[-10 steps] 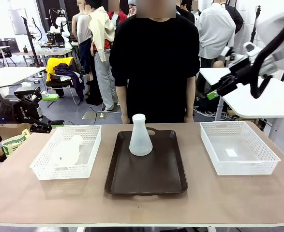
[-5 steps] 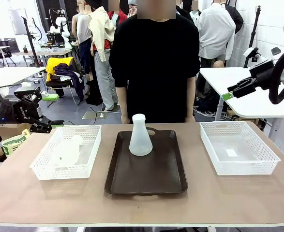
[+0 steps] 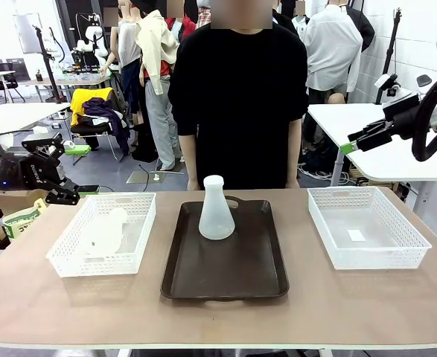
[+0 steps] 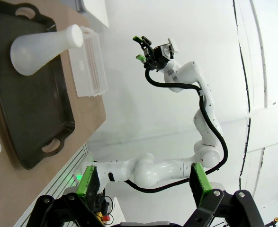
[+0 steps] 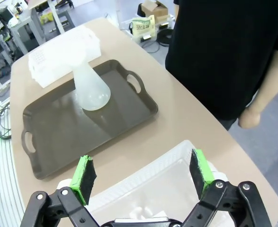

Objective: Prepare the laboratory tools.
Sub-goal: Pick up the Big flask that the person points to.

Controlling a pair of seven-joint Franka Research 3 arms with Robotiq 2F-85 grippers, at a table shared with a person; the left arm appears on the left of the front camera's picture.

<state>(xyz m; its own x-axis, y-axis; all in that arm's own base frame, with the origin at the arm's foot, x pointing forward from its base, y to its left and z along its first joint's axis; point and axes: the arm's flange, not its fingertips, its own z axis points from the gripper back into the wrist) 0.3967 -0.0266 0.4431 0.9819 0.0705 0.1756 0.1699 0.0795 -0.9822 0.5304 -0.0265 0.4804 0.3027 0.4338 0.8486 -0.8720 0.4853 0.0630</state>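
Observation:
One translucent white flask [image 3: 216, 210] stands upright at the far end of the dark brown tray [image 3: 225, 271]; it also appears in the left wrist view [image 4: 37, 44] and the right wrist view [image 5: 89, 90]. A second flask [image 3: 104, 231] lies on its side in the left mesh basket [image 3: 69, 249]. My right gripper [image 3: 350, 144] hangs open, high above the far edge of the right basket [image 3: 367, 230], with its green pads [image 5: 84, 177] spread wide and empty. My left gripper [image 3: 56, 195] waits off the table's left edge, its pads [image 4: 88, 182] also wide apart and empty.
A person in black [image 3: 237, 97] stands at the table's far side, behind the tray, with a hand [image 5: 249, 118] hanging by the edge. The right basket [image 5: 143, 191] holds just a small label. Bare tabletop [image 3: 218, 320] runs along the near edge.
My right arm has drawn back to the right, away from the table's middle. The left arm, both flasks and the person have stayed put.

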